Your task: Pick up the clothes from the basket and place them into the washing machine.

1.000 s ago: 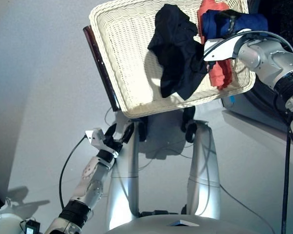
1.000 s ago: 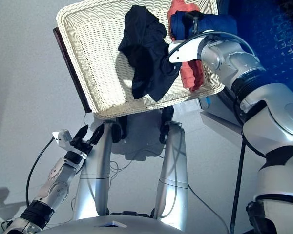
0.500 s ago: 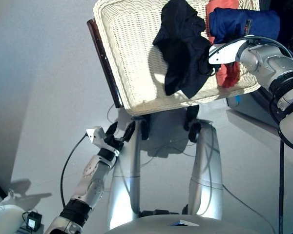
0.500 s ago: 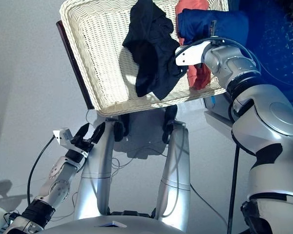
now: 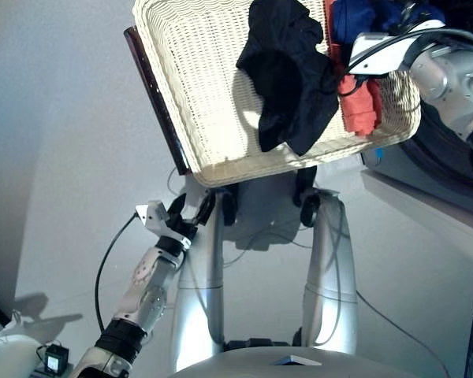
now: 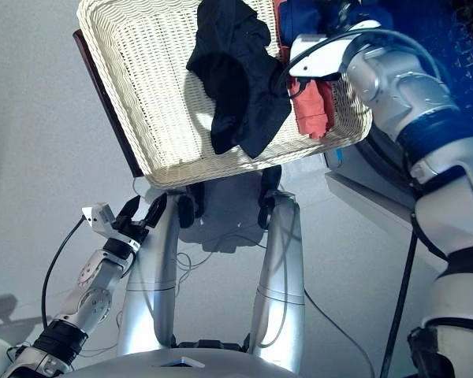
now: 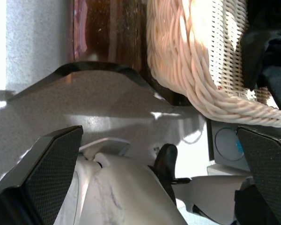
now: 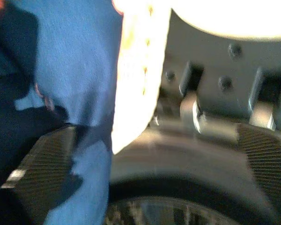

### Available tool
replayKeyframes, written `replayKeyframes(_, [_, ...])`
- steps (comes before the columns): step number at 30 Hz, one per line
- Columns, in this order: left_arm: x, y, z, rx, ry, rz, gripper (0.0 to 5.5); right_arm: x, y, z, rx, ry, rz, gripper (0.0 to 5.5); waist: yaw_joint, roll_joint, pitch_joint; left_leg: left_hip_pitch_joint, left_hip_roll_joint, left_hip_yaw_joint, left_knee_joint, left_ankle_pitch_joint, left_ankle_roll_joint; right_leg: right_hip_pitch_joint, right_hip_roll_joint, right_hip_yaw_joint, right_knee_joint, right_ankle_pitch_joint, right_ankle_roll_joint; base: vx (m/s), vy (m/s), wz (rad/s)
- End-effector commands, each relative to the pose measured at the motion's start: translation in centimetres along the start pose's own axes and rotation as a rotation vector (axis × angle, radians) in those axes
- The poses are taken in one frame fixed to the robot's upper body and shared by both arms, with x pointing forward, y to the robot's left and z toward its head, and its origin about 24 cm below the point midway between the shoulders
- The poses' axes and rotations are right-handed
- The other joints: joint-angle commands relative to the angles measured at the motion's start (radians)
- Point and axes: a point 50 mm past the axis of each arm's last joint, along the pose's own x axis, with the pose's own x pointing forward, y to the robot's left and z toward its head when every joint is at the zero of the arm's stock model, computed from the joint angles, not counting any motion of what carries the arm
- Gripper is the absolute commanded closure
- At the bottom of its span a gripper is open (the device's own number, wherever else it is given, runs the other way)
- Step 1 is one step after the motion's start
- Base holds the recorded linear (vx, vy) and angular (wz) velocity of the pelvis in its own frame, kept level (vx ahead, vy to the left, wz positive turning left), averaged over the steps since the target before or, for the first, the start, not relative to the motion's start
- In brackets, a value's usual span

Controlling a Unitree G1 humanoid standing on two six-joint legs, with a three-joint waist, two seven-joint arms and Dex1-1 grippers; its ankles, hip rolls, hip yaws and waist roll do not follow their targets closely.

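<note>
Right hand (image 8: 145, 140) now higher, spread beside navy garment (image 8: 84, 61).

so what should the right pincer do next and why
Probably close on the navy garment. The right wrist view shows the right pincer open, with blue cloth over one finger and the basket rim between the fingers, so nothing is gripped yet. I would shift it off the rim first, or it may pinch wicker.
</note>
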Motion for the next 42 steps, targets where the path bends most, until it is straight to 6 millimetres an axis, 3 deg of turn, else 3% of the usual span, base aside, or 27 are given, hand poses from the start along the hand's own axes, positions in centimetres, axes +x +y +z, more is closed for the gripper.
replayKeyframes(1, [-0.9, -0.4, 0.0, 0.020, -0.034, 0.011, 0.00, -1.5, 0.0, -1.7, 0.012, 0.043, -0.077, 0.00, -0.007, 0.023, -0.021, -0.063, 0.002, -0.027, -0.033, 0.096, -0.016, 0.008, 0.013, -0.011, 0.017, 0.004, -0.037, 0.000, 0.000, 0.000])
replayKeyframes(7, [-1.1, -0.2, -0.4, 0.020, -0.020, 0.037, 0.00, -1.8, 1.5, -2.2, 0.001, 0.080, -0.069, 0.00, 0.001, 0.031, -0.015, -0.078, 0.010, -0.026, -0.010, 0.088, -0.014, -0.007, 0.012, -0.012, 0.040, -0.001, -0.041, 0.000, 0.000, 0.000])
replayKeyframes(16, [-1.4, -0.5, -0.8, 0.005, 0.010, 0.012, 0.00, -0.3, 2.1, -2.1, -0.026, 0.123, 0.032, 0.00, 0.019, 0.039, -0.006, -0.106, 0.008, -0.029, -0.005, 0.101, -0.013, -0.034, 0.009, -0.008, 0.045, 0.011, -0.042, 0.000, 0.000, 0.000])
replayKeyframes(28, [-1.6, -0.5, -0.3, -0.008, -0.009, 0.013, 0.00, 1.4, 0.1, -2.8, -0.212, 0.198, 0.035, 0.00, 0.043, 0.048, 0.000, -0.130, -0.002, -0.030, -0.031, 0.126, -0.019, -0.061, 0.002, -0.010, 0.044, 0.023, -0.040, 0.000, 0.000, 0.000])
replayKeyframes(33, [-1.6, -0.8, -0.3, -0.020, -0.013, 0.003, 0.00, 1.9, 0.1, -2.3, -0.238, 0.211, 0.064, 0.00, 0.049, 0.051, 0.010, -0.144, -0.002, -0.032, -0.021, 0.131, -0.020, -0.074, 0.004, -0.011, 0.059, 0.023, -0.040, 0.000, 0.000, 0.000])
replayKeyframes(39, [-1.6, -1.3, 0.1, -0.032, -0.030, -0.021, 0.00, 2.0, -0.7, -3.1, -0.247, 0.273, 0.046, 0.00, 0.056, 0.057, 0.025, -0.158, -0.004, -0.033, -0.019, 0.139, -0.020, -0.091, 0.001, -0.013, 0.067, 0.028, -0.041, 0.000, 0.000, 0.000])
replayKeyframes(40, [-1.6, -1.3, 0.2, -0.031, -0.034, -0.021, 0.00, 1.9, -0.9, -3.3, -0.243, 0.291, 0.040, 5.09, 0.057, 0.057, 0.026, -0.159, -0.004, -0.033, -0.020, 0.139, -0.020, -0.093, 0.001, -0.013, 0.068, 0.028, -0.041, 0.000, 0.000, 0.000])
replayKeyframes(41, [-1.6, -1.4, 0.4, -0.032, -0.038, -0.023, 0.00, 1.8, -0.9, -3.5, -0.240, 0.307, 0.036, 5.50, 0.057, 0.058, 0.026, -0.160, -0.004, -0.033, -0.022, 0.141, -0.020, -0.094, 0.000, -0.013, 0.067, 0.030, -0.042, 0.000, 0.000, 0.000])
replayKeyframes(42, [-1.6, -1.4, 0.3, -0.034, -0.036, -0.024, 0.00, 1.8, -0.9, -3.7, -0.239, 0.317, 0.041, 5.50, 0.058, 0.059, 0.027, -0.162, -0.004, -0.033, -0.022, 0.142, -0.020, -0.095, 0.001, -0.013, 0.067, 0.032, -0.041, 0.000, 0.000, 0.000])
